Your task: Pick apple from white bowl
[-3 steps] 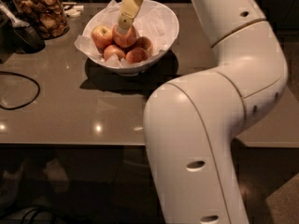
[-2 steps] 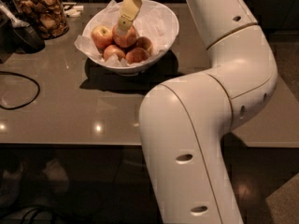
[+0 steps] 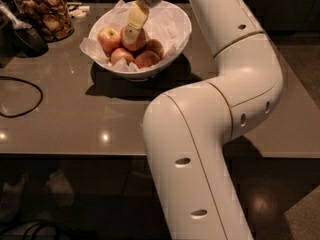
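Note:
The white bowl [image 3: 181,25], lined with crinkled white paper, stands at the back middle of the grey-brown table. Several red apples lie in it. The apple [image 3: 141,38], the largest and mostly red, sits on top in the middle. My gripper [image 3: 133,33] reaches down into the bowl from above. One pale yellow finger [image 3: 135,17] lies across the front of the apple, and the other is hidden behind it. The gripper is open at the apple. My white arm bends from the bowl round to the lower right.
A yellow-patched apple [image 3: 107,37] and smaller red apples [image 3: 146,59] lie around the one at my gripper. A glass jar [image 3: 44,13] of brown pieces stands at the back left beside a dark object [image 3: 22,36]. A black cable [image 3: 20,100] loops on the left. The table's front edge [image 3: 75,154] is near.
The gripper has stayed at the apple in the bowl. The arm's elbow and forearm have swung, with the big lower link now shifted left and nearer the bowl.

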Available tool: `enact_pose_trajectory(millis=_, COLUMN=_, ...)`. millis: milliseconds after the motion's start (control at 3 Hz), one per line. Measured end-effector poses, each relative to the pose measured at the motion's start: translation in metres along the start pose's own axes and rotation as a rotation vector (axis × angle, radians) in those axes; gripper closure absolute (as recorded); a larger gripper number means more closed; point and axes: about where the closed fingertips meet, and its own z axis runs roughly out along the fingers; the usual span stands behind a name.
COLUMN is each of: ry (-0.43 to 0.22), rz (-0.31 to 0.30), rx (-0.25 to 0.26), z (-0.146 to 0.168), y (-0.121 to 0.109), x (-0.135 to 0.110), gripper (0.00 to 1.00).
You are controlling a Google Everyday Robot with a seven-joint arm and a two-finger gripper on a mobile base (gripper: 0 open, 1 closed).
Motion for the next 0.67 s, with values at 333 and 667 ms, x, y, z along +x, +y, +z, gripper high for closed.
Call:
enact_pose_trajectory(millis=333, ry=0.003, rz=0.020, rx=-0.012, z=0.0092, y=-0.0014, x=0.0022, gripper=0.09)
enact_pose_trajectory(millis=667, ry=0.008, rz=0.033, rx=-0.026, z=0.0175, y=-0.0015, x=0.0042, gripper=0.17)
